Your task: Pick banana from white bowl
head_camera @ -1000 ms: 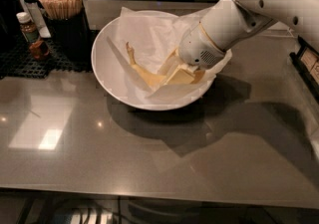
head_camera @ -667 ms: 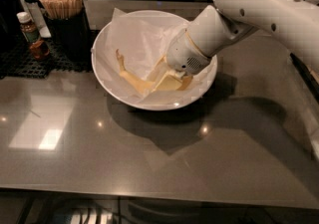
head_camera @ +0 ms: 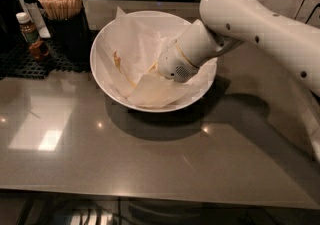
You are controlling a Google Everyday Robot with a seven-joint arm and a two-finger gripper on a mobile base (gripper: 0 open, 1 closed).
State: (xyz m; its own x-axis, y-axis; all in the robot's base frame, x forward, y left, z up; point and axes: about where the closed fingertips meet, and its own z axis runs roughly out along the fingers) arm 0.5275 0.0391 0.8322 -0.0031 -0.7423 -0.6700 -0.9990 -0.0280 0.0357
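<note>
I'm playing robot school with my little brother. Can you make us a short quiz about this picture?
1. True or false: the gripper is down inside the white bowl.
2. What lines the white bowl? A) crinkled white paper B) a blue cloth C) green leaves
3. Fill in the blank: the brownish stem poking out of the paper belongs to the ____.

Key: 1. True. 2. A. 3. banana.
</note>
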